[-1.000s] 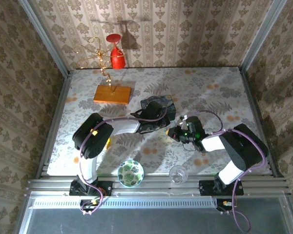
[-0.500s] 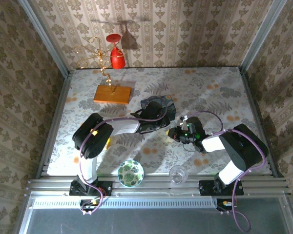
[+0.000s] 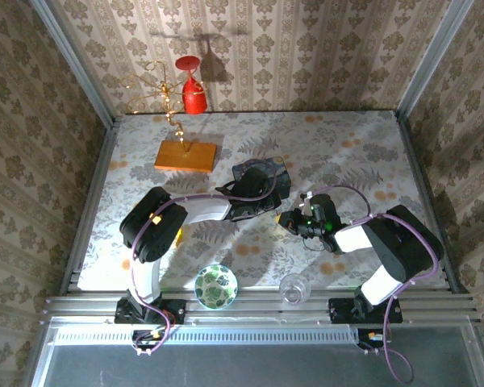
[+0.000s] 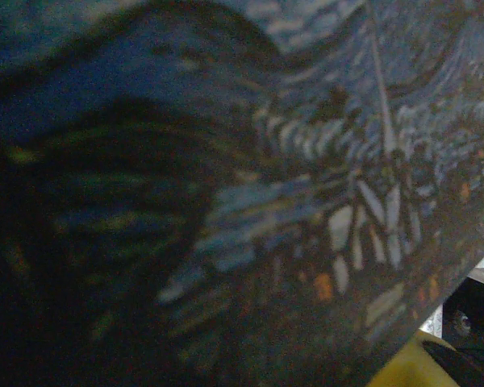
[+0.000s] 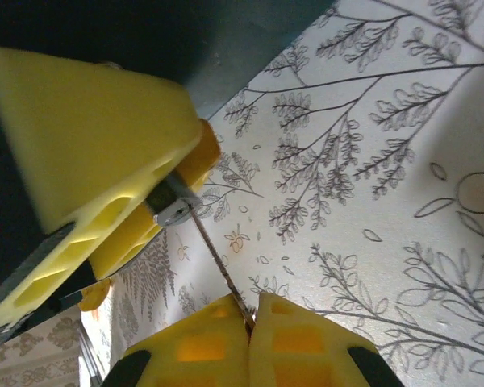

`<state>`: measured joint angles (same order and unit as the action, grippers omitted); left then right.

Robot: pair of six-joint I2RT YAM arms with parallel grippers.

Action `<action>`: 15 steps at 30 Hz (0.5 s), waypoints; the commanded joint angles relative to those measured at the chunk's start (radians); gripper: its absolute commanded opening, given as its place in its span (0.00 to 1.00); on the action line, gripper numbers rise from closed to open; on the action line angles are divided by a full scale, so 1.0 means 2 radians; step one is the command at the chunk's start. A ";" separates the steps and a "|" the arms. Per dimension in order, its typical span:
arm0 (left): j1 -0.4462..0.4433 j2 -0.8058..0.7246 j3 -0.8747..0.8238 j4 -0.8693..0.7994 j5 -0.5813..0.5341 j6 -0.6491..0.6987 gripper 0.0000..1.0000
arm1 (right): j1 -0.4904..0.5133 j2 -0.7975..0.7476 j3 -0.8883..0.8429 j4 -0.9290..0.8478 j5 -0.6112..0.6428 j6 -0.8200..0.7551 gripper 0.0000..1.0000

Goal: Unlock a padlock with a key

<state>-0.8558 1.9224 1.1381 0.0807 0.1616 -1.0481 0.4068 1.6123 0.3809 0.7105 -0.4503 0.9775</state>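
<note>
Just beside the blue tin [image 3: 262, 173], on its near side: left gripper [image 5: 187, 165] clamps the padlock [image 5: 174, 208]; right gripper [image 5: 250, 310], jaws closed, pinches the key [image 5: 214, 254], whose tip touches the padlock.

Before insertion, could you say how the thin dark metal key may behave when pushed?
The thin dark metal key looks straight, so probably stiff and light. Pinched only at one end by the right gripper, it might pivot or slip.
</note>
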 commanded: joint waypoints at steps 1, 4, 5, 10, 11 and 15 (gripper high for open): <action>0.003 -0.020 -0.006 0.016 0.007 -0.003 0.18 | -0.009 0.013 -0.010 0.023 0.000 0.019 0.00; 0.003 -0.022 -0.006 0.016 0.007 -0.002 0.18 | -0.009 0.018 -0.009 0.032 -0.009 0.019 0.00; 0.002 -0.023 -0.005 0.016 0.007 -0.001 0.18 | -0.009 0.018 -0.009 0.035 -0.012 0.019 0.00; 0.002 -0.018 -0.004 0.016 0.007 -0.002 0.18 | -0.006 0.013 -0.010 0.041 -0.018 0.003 0.00; 0.003 -0.016 -0.003 0.016 0.008 -0.003 0.18 | -0.006 0.010 -0.011 0.040 -0.018 0.000 0.00; 0.003 -0.013 -0.002 0.021 0.011 -0.007 0.18 | -0.003 -0.001 -0.016 0.036 -0.019 -0.017 0.00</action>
<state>-0.8558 1.9221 1.1320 0.0837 0.1658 -1.0485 0.3927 1.6394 0.3679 0.7620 -0.4656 0.9833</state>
